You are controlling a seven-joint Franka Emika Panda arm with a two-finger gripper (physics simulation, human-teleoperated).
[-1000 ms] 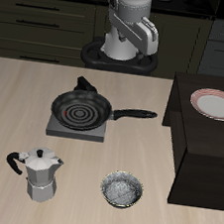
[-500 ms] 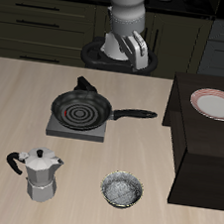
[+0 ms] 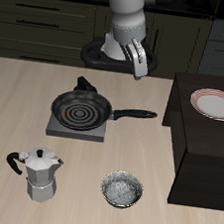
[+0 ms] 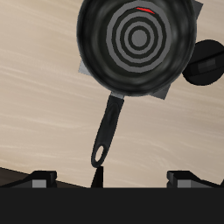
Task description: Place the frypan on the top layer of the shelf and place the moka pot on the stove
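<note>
frypan (image 3: 81, 109) black, pale concentric rings inside – handle black too. stove (image 3: 54, 125) grey; in the wrist view a sliver of red shows inside the pan. moka pot (image 3: 42, 174) silver, faceted, black handle and knob. shelf (image 3: 206, 156) near-black brown. plate (image 3: 215, 104) pink rim, white centre. bowl (image 3: 122, 190) silvery, speckled. counter (image 3: 15, 101) light wood grain – beige streaks.

I'm looking straight down on the frypan (image 4: 138, 42), sitting on the grey stove (image 4: 163, 90) whose corners peek out beneath it. A sliver of red shows inside the pan. The long handle (image 4: 108, 129) runs toward my claw; the black knob (image 4: 208, 63) sits beside the pan.
</note>
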